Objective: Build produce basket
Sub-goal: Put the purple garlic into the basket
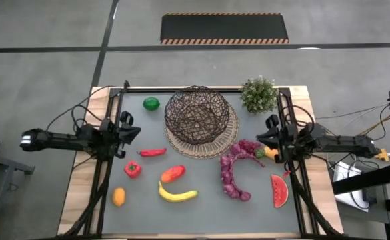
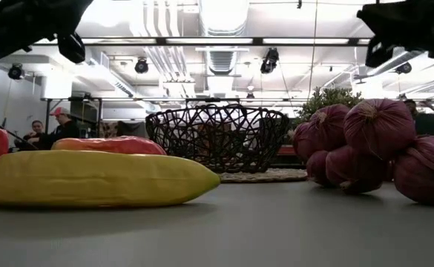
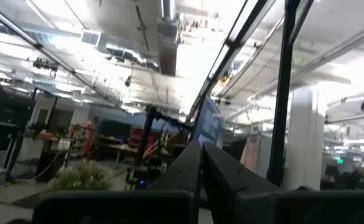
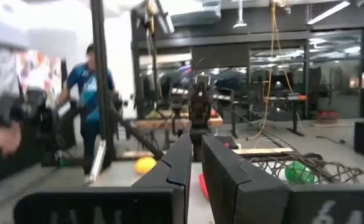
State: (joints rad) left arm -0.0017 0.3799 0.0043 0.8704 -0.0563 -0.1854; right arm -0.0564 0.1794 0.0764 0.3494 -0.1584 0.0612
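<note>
**Two arms moving, basket still empty**

Two dark arms move at opposite side edges of the grey worktop (image 1: 201, 207). The left end effector (image 1: 129, 135) sits at the left edge, its fingers clenched together in the left wrist view; the right end effector (image 1: 272, 131) sits at the right edge, fingers likewise pressed shut and grasping nothing.

The round dark brown open-wire basket (image 1: 196, 115) rests on its flat woven tan mat (image 1: 229, 137) near the far edge, at centre, and appears empty. Produce lies loose on the worktop: a green lime (image 1: 151, 103) near the far left corner; a slim red chilli pepper (image 1: 153, 152), a blocky red bell pepper (image 1: 133, 169), a red-orange oval fruit (image 1: 173, 173), a small orange piece (image 1: 118, 196) and a curved yellow banana (image 1: 177, 195) toward the near left; a purple onion string (image 1: 233, 175) and a red watermelon slice (image 1: 279, 190) toward the near right.

A bushy green potted plant (image 1: 258, 95) stands beside the basket and is not produce.

Suggested practice: let each arm take its nearer items, open fully before descending, grip the banana across its narrow middle, and release low over the basket's centre.
</note>
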